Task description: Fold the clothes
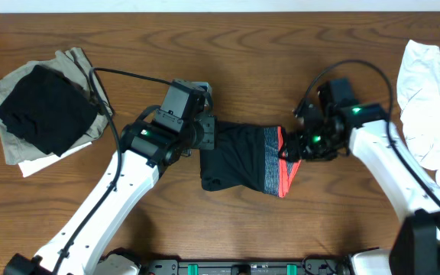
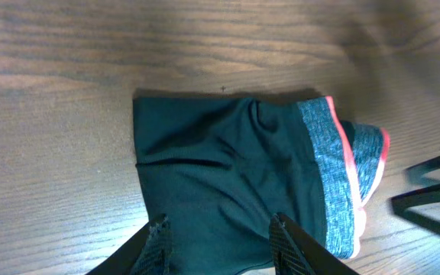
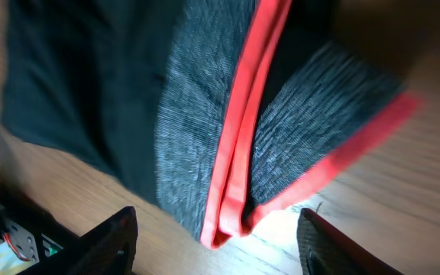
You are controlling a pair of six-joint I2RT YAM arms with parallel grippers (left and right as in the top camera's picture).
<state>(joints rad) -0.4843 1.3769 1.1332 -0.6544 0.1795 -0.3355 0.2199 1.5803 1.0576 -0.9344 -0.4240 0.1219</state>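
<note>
Your left gripper: released, fingers spread over the black end of the folded leggings, nothing pinched. Your right gripper: released too, jaws wide. Grey waistband, coral-edged, lies just ahead of its fingertips. The leggings lie flat on the table between both grippers.

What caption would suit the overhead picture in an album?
Folded black leggings lie between the left gripper and right gripper on a wooden table.
</note>
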